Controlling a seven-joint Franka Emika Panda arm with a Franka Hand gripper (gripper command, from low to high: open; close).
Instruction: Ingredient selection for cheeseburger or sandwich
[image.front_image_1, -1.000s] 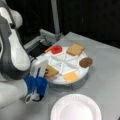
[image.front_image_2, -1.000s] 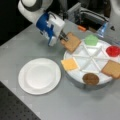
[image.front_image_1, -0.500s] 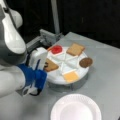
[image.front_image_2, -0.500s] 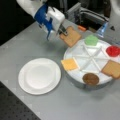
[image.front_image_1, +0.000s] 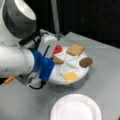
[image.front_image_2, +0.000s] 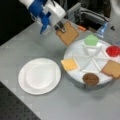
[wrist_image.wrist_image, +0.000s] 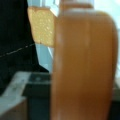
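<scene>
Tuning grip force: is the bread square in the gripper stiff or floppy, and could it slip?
Likely stiff: the bread square juts from the gripper without sagging. Probably light, being a thin flat slab. It is pinched near one edge, so it might pivot or slip if bumped.

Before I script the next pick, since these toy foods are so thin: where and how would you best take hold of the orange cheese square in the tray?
The orange cheese square lies flat on the outer rim of the segmented tray, on the side facing the paper plate. Probably come from above and pinch its outer edge at the rim, since the raised dividers crowd its inner sides. The gripper currently holds a bread square.
</scene>
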